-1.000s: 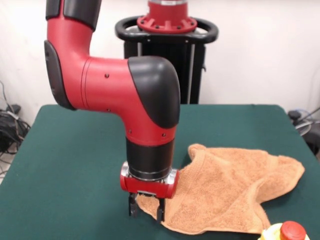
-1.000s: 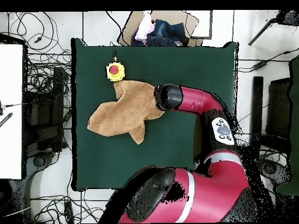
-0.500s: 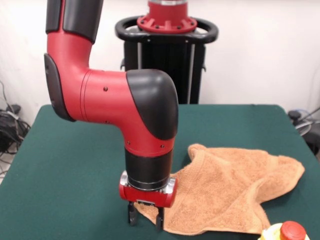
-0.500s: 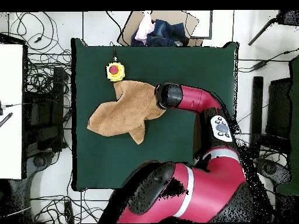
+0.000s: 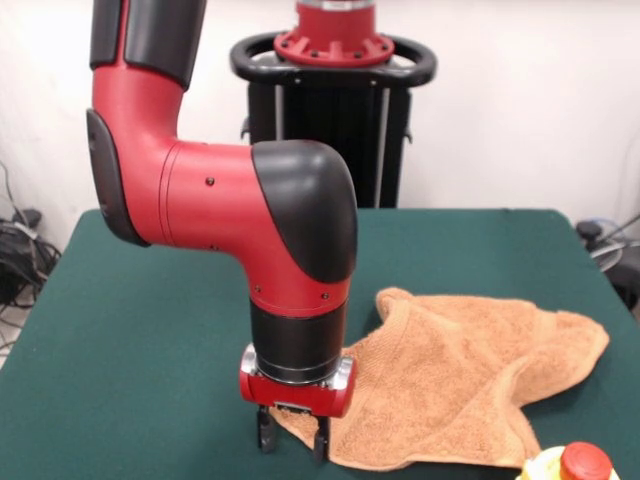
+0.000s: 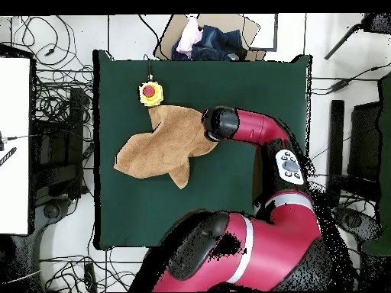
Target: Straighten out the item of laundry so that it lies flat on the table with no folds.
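Front view: the gripper [image 5: 292, 437] stands upright at the towel [image 5: 462, 375]'s near-left corner, its two fingers almost fully open and straddling the hem, likely so it can pinch that corner and drag it outward; a firm hold cannot be confirmed. The towel lies crumpled on the table [image 5: 130, 330], reaching rightward toward a yellow, red-capped object [image 5: 572, 464].

Overhead view: the towel [image 6: 162, 145] sits left of centre, its long axis running diagonally, corners folded under.

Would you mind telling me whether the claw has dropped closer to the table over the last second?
Yes: the claw sits slightly lower against the table, straddling the towel corner.
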Controlling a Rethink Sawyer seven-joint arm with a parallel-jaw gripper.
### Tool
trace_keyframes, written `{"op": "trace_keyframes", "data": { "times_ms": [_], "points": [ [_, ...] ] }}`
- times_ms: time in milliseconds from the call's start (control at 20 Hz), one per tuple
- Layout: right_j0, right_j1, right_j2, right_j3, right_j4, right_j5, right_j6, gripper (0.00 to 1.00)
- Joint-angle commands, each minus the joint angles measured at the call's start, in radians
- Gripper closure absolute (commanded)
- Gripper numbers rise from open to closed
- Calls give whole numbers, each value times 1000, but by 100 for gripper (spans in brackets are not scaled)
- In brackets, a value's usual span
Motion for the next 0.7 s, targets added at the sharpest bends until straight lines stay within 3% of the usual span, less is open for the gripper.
{"op": "trace_keyframes", "data": {
  "times_ms": [50, 700],
  "points": [
    [13, 11, 94, -1, -15, 25, -17, 0],
    [51, -29, 51, 45, -36, -67, 52, 0]
  ]
}}
